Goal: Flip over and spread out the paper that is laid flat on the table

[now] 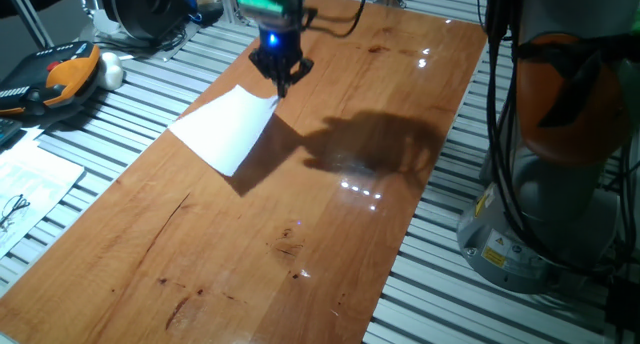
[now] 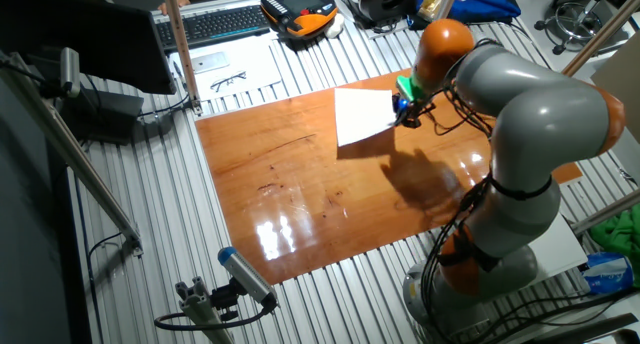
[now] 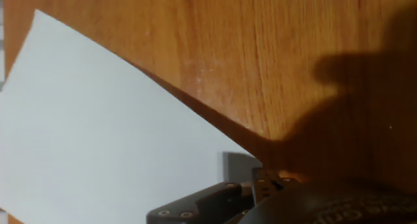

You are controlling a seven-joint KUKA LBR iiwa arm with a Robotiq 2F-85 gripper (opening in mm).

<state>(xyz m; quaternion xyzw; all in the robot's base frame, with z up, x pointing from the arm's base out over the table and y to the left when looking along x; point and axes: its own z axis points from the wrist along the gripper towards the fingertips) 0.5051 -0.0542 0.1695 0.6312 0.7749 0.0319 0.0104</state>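
Gripper (image 1: pixel 281 82) pinching one corner of the paper (image 1: pixel 226 126), probably clamped tight, though fingertips blur together. Sheet lifted off the table (image 1: pixel 300 224) at that corner, blank side up, sloping down toward the table's left edge.

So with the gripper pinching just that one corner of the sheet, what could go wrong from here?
The gripper holds the paper only at one corner, so the sheet could slip free or tear during the flip. The paper hangs tilted above the table, blank side showing, and might fold or crease instead of spreading flat. It also sits near the table's edge by the slatted metal surface, so it could land partly off the wood.
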